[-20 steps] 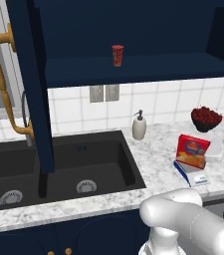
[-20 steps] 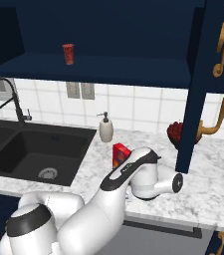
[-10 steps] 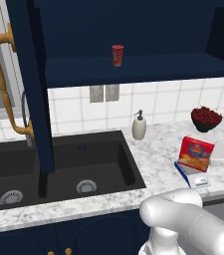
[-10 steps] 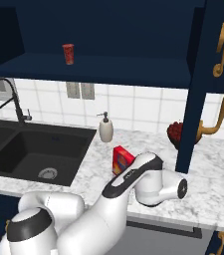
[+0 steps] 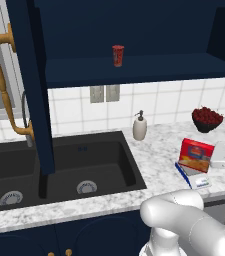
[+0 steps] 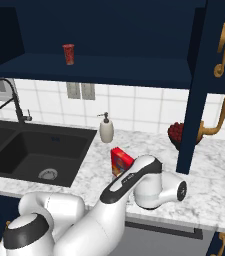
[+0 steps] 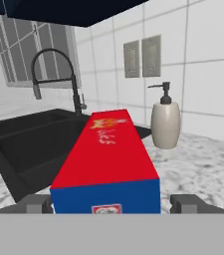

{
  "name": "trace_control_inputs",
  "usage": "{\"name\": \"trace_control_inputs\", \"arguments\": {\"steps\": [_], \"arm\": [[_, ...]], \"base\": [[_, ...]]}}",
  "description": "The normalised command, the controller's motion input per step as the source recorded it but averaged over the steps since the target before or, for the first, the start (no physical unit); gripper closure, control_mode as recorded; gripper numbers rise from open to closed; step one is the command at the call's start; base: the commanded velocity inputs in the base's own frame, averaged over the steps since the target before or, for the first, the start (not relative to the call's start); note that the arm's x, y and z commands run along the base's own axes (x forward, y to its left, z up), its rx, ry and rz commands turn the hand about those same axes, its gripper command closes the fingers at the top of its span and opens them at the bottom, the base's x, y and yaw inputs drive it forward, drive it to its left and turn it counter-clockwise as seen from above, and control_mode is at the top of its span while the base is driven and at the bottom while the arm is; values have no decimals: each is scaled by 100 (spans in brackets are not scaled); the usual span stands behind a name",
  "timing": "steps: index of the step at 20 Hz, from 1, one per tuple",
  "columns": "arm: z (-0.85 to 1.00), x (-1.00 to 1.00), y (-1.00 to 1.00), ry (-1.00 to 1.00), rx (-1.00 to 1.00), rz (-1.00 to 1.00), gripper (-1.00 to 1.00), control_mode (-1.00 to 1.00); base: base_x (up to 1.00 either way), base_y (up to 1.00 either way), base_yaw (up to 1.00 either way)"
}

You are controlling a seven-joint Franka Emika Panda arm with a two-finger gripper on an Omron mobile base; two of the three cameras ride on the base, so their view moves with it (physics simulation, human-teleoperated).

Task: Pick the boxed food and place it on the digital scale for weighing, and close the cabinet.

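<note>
The boxed food (image 5: 196, 155) is a red box standing on edge over the digital scale (image 5: 202, 181), whose blue edge and white front panel show below it. My gripper (image 5: 217, 155) reaches in from the right. In the hand view the gripper (image 7: 112, 204) has one fingertip on each side of the box (image 7: 106, 154) and is open around it. The box (image 6: 120, 161) peeks out behind my forearm in the right base view. The navy cabinet stands open, its left door (image 5: 31, 85) and right door (image 6: 209, 85) swung out.
A small red cup (image 5: 118, 55) stands on the cabinet shelf. A soap dispenser (image 5: 139, 127) and a bowl of red fruit (image 5: 207, 119) sit by the tiled wall. The black sink (image 5: 59, 170) with its faucet (image 7: 58, 74) lies to the left.
The box and the hand around it have sunk slightly toward the scale. The cabinet doors have not moved.
</note>
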Motion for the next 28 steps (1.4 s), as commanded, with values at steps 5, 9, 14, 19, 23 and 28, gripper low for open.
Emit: {"name": "trace_control_inputs", "arguments": {"steps": [5, 9, 14, 19, 23, 28], "arm": [[18, 0, -1, -1, 7, 1, -100, -100], [34, 0, -18, -7, 4, 2, -100, -100], [29, -7, -6, -12, 4, 1, -100, -100], [40, -43, -4, -27, 4, 0, -100, -100], [50, -65, -29, -33, 9, 0, -100, -100], [39, -69, -31, -27, 16, -1, -100, -100]], "base": [[0, 0, 0], [0, 0, 0], [0, 0, 0], [0, 0, 0], [0, 0, 0], [0, 0, 0]]}}
